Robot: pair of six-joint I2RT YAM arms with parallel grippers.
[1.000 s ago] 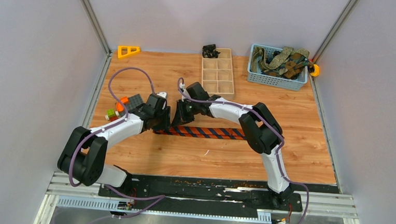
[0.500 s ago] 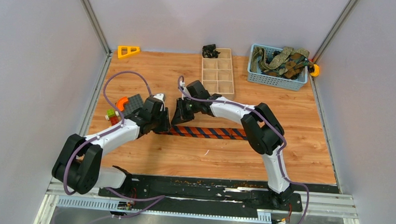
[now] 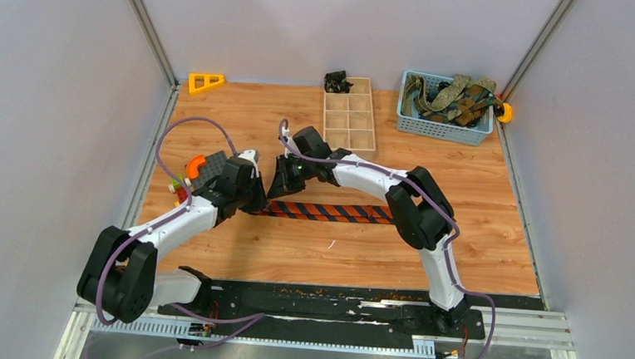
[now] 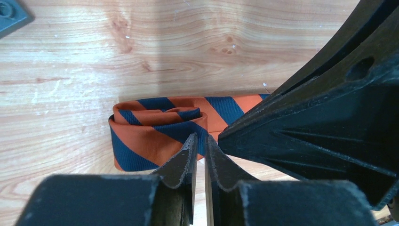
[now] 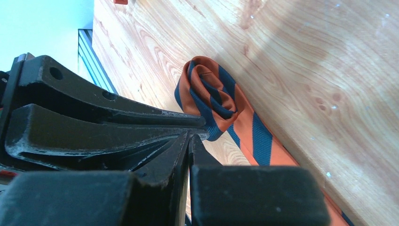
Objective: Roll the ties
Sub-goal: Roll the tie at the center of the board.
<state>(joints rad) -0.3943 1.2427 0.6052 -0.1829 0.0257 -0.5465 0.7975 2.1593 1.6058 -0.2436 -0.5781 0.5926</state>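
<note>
Grey walls close in a wood-grain tabletop [image 3: 477, 239] that fills the middle of the overhead view. My two arms reach up from the bottom edge and bend inward, so my left hand [image 3: 254, 206] and my right hand [image 3: 277, 194] meet left of centre, almost touching. From there the orange and navy striped tie [image 3: 337, 212] runs off to the right, flat on the wood, its left end wound into a small loose roll [image 4: 160, 127].

In my left wrist view that roll sits mid-frame. My left fingers come up from the bottom edge drawn to a thin slit, tips against the roll's near side; whether any cloth is nipped between them I cannot tell. My right hand fills the right of that frame, just beside the roll. In my right wrist view its fingers are nearly closed, with a thin slit and nothing seen between them, tips just short of the roll's lower edge.

At the upper right of the tabletop stands a blue basket [image 3: 444, 131] heaped with olive and brown ties [image 3: 457, 96]. Left of it, at upper centre, is a wooden divided tray [image 3: 350, 119] with a dark bundle [image 3: 337, 82] at its far end. An orange triangle [image 3: 206, 82] lies at the upper left, and small coloured blocks [image 3: 182, 184] sit beside my left arm.
</note>
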